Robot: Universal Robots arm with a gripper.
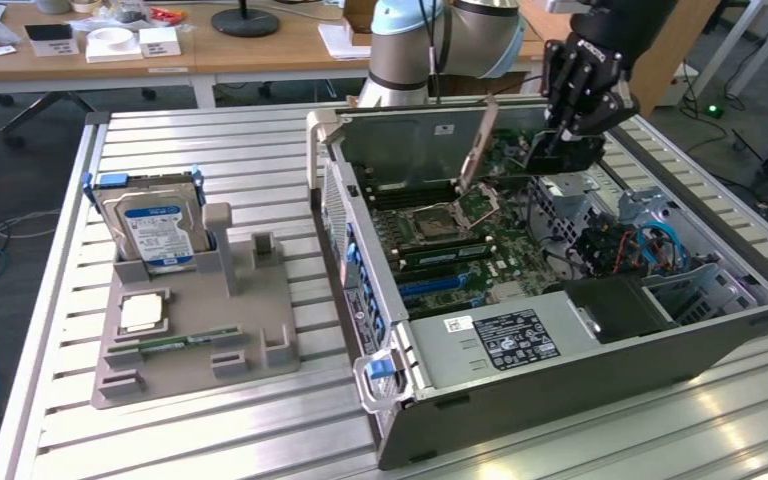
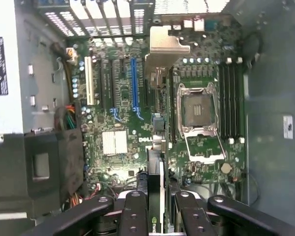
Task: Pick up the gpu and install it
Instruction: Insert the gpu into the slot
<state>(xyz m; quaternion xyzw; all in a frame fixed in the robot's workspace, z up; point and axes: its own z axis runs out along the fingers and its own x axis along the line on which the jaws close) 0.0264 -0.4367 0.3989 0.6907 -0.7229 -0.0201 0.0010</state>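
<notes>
We see the gpu (image 2: 156, 167) edge-on, pinched between the fingers (image 2: 135, 211) of the gripper (image 2: 157, 209). Its silver bracket (image 2: 164, 46) points to the slotted back wall of the computer case (image 1: 598, 370). The card hangs over the motherboard (image 2: 118, 103), between the blue slot (image 2: 133, 83) and the processor socket (image 2: 199, 110). In the exterior view, a grey holder (image 1: 257, 300) lies to the left of the case. In it stands a hard drive (image 1: 155, 232), and a processor (image 1: 141, 312) and a memory stick (image 1: 171, 343) lie flat.

Slatted metal table (image 1: 197, 140) bears grey holder (image 1: 244, 335) and open computer case (image 1: 598, 375).
</notes>
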